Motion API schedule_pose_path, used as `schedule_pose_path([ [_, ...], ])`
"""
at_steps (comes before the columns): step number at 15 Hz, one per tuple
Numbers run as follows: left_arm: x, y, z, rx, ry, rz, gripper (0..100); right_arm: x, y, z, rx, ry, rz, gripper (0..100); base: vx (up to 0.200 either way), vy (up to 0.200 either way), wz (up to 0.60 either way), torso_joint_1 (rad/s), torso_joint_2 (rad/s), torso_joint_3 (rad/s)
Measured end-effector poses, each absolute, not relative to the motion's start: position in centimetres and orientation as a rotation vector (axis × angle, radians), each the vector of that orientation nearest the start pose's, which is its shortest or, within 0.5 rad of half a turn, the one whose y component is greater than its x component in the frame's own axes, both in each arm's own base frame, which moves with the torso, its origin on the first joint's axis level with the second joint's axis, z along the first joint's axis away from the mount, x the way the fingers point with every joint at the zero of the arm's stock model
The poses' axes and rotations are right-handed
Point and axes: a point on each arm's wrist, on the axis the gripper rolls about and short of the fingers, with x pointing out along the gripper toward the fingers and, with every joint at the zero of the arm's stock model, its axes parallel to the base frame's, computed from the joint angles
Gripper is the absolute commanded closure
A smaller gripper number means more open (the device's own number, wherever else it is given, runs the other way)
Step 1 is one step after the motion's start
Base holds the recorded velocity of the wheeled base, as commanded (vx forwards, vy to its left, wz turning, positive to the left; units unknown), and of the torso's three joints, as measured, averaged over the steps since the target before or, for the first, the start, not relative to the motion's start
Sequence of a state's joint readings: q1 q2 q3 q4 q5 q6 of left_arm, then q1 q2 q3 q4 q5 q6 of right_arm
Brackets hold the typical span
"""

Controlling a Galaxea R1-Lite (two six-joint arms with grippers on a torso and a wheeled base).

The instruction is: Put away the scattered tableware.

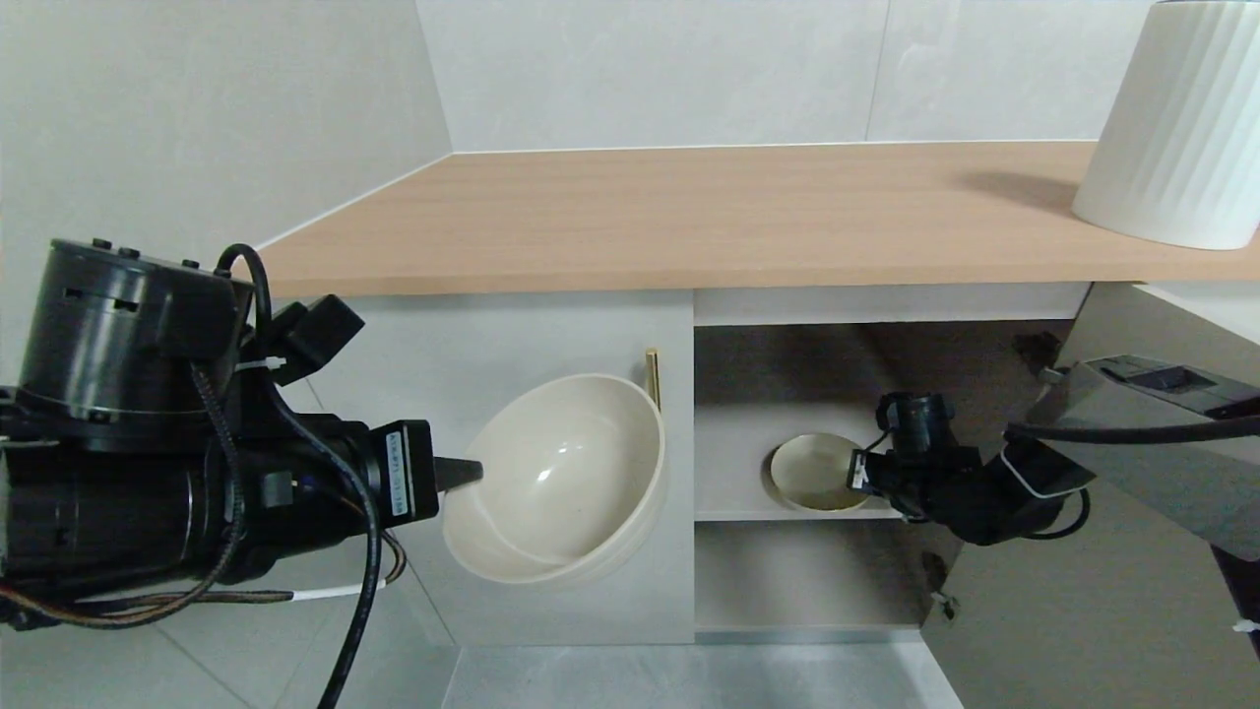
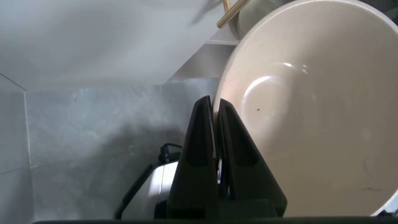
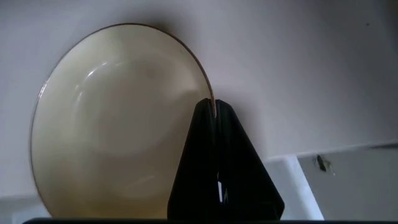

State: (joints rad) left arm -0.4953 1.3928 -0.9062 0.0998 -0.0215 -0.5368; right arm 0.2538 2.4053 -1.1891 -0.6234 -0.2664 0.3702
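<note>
My left gripper (image 1: 471, 472) is shut on the rim of a large cream bowl (image 1: 561, 481), held tilted in the air in front of the closed left cabinet door (image 1: 551, 325). In the left wrist view its fingers (image 2: 214, 118) pinch the bowl's (image 2: 311, 106) edge. My right gripper (image 1: 858, 473) reaches into the open cabinet and is shut on the rim of a small cream plate (image 1: 815, 473) resting on the middle shelf (image 1: 733, 463). The right wrist view shows the fingers (image 3: 213, 112) clamped on the plate's (image 3: 118, 118) thin edge.
A wooden countertop (image 1: 689, 217) runs above the cabinet, with a white ribbed container (image 1: 1176, 128) at its right end. The open right door (image 1: 1162, 433) swings out at the right. A brass handle (image 1: 652, 374) sits on the left door. A lower shelf (image 1: 807, 581) lies below.
</note>
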Motion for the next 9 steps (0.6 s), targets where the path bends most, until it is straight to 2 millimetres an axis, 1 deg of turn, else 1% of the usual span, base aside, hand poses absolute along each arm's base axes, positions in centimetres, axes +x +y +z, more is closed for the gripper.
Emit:
schedule_pose_path([
  [2,19.5,-10.6,22.2,-0.369,0.697,-0.332,100,43.3,10.1,0.4,0.228,0.545,-0.145,100,0.0,0.0,0.0,0.0,0.0,0.0],
  [8,19.5,-10.9,22.1,-0.365,0.703,-0.342,100,44.6,10.2,0.0,0.236,0.511,-0.182,100,0.0,0.0,0.0,0.0,0.0,0.0],
  [9,19.5,-11.0,22.1,-0.364,0.705,-0.343,100,44.8,10.2,0.0,0.237,0.507,-0.184,0,0.0,0.0,0.0,0.0,0.0,0.0],
])
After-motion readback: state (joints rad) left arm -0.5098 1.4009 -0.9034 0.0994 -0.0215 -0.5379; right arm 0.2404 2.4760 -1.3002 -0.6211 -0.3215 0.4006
